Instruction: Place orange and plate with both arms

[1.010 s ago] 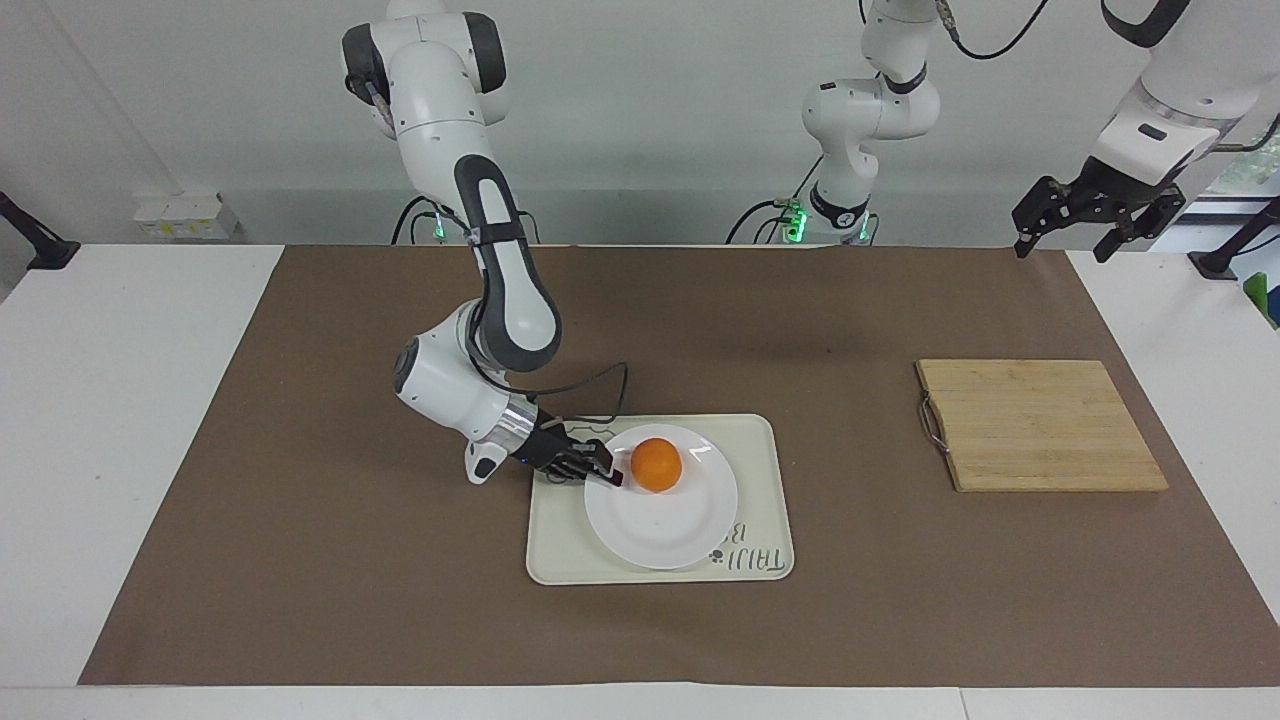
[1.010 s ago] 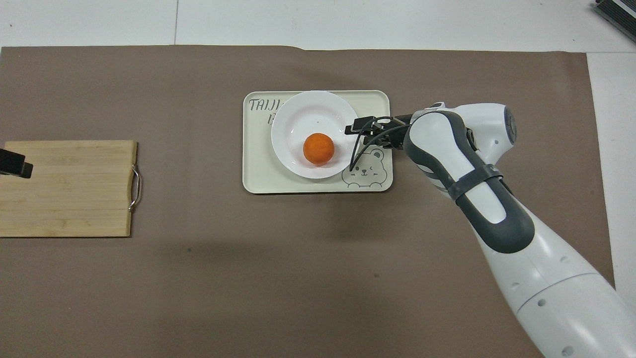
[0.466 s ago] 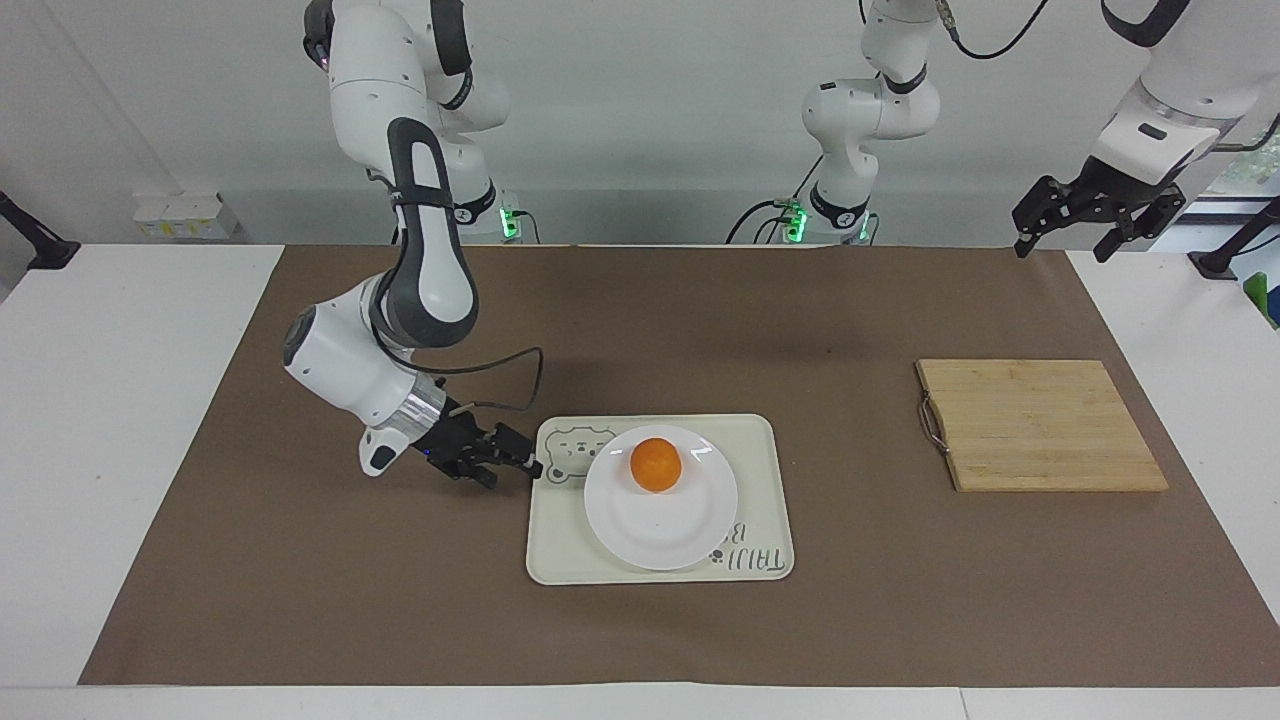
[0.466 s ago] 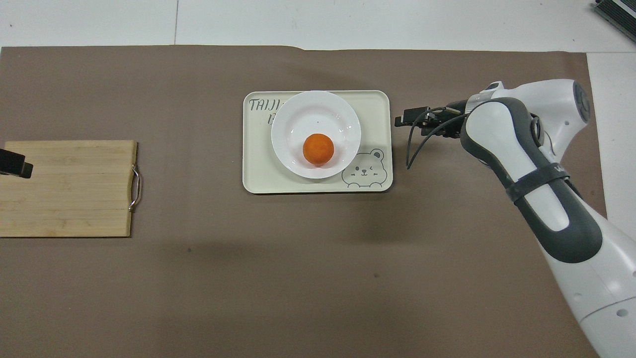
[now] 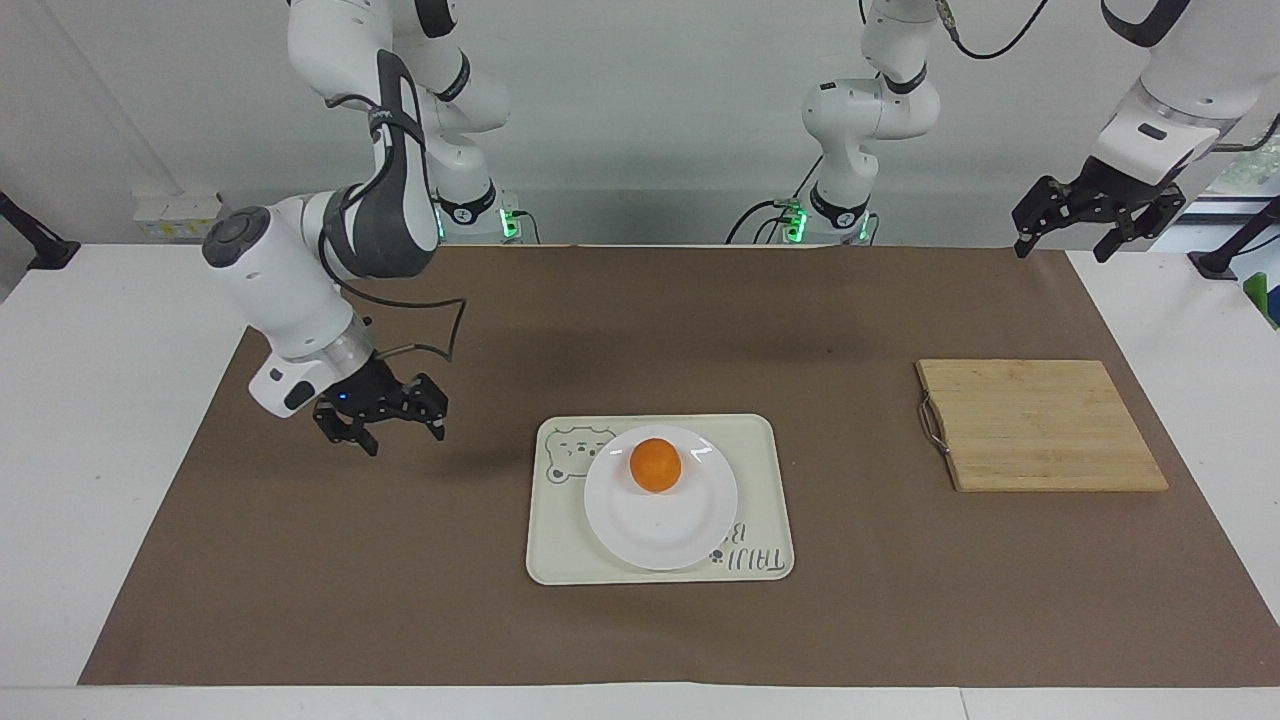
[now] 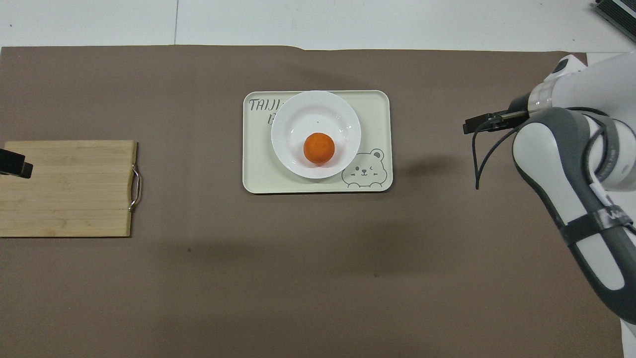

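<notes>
The orange (image 5: 655, 465) sits on the plate (image 5: 660, 525), mid-frame, so placing looks done. The right gripper (image 5: 381, 417) hangs empty, fingers apart, over bare mat at frame left. The left gripper (image 5: 1095, 215) waits upper right, fingers apart.

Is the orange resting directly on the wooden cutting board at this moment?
No, the orange sits on the plate, which lies on the tray.

Tray (image 6: 258, 174) lettering part hidden under plate (image 6: 298, 112), left gripper (image 6: 12, 164) cut off at overhead edge, right gripper (image 6: 489, 122) plainly visible.
</notes>
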Motion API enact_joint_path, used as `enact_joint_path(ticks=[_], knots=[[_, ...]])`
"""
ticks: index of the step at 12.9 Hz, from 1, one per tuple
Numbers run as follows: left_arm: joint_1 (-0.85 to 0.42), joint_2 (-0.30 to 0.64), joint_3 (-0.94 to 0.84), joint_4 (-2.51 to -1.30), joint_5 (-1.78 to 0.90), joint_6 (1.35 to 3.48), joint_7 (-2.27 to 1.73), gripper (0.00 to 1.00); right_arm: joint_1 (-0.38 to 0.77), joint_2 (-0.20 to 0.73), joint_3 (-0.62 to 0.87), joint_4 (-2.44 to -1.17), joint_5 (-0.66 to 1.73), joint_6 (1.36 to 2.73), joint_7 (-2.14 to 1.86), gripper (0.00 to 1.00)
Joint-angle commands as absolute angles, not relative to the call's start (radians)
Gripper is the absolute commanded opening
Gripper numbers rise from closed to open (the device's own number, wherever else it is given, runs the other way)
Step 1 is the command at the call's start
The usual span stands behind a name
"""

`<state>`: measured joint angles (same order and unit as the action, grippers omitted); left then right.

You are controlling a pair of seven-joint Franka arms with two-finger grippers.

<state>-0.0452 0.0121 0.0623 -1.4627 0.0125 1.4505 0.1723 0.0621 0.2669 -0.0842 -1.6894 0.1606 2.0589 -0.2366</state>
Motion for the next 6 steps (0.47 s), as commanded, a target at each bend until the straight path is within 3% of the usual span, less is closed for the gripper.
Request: enact_joint_path(ticks=[1, 6], knots=[[-0.037, -0.008, 0.055, -1.482, 0.023, 1.443, 0.175, 1.00, 0.020, 0.171, -0.075, -1.703, -0.012, 1.949, -0.221, 1.00], [-0.037, -0.008, 0.055, -1.482, 0.023, 1.443, 0.175, 1.00, 0.026, -0.003, -0.064, -1.700, -0.043, 1.744, -0.020, 1.00]])
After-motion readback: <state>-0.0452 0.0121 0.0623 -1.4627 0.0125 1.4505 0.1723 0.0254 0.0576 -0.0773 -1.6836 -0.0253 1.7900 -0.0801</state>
